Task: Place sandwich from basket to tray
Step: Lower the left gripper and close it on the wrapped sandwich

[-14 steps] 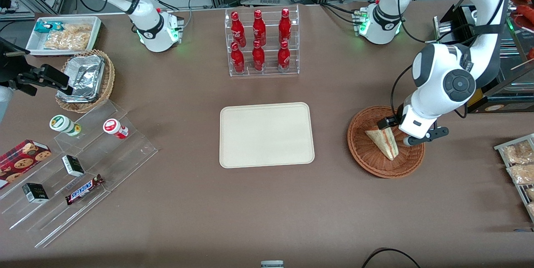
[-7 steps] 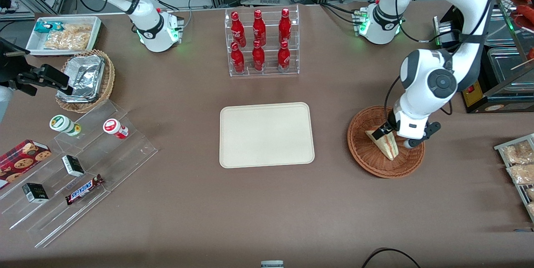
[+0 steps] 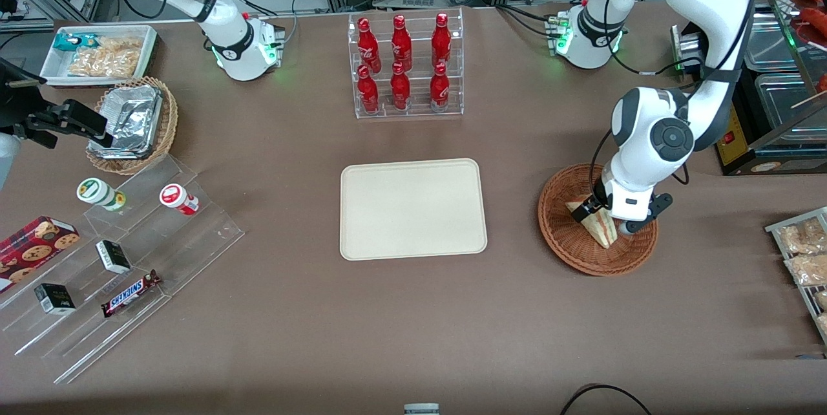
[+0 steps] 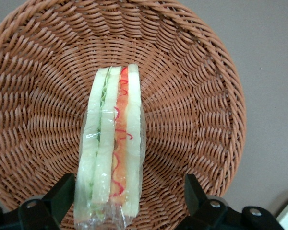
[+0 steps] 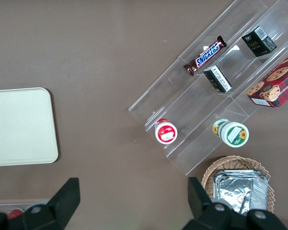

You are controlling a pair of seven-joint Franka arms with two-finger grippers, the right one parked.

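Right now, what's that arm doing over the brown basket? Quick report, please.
Gripper open, above basket, coming down toward sandwich. Sandwich lies in basket, not gripped. Tray bare; nothing between basket and tray.

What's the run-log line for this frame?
phase: pre-grasp | gripper: open, above sandwich | sandwich: in basket | tray: bare

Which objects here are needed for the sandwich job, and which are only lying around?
Needed: triangular sandwich lying in round reddish-brown wicker basket; cream rectangular tray; left end effector, open, above the sandwich.

Lying around: red bottles in clear rack; Snickers bar; foil containers in tan basket.
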